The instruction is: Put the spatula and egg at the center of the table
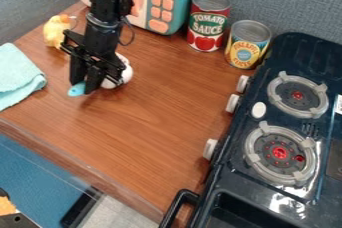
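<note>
Stove [229,184], lower right; gripper [85,88], upper left, opening and hold unclear; spatula [77,90] likely light, stiff, egg [126,75] slippery: pinch each mid-body.

- Upper left: the gripper [85,86] partly hides the egg [124,76] and blue item [77,90].
- Left edge crops the cloth [17,76].
- Top edge crops the toy microwave [182,9].
- Right and bottom edges crop the stove [230,184].

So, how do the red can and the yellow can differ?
The red can is taller; the yellow can is squatter. The red can's label is red with a dark green patch, the yellow can's is yellow with a blue disc. The red can stands nearer the toy microwave, the yellow can nearer the stove. Shared: both upright, grey metal tops.
</note>
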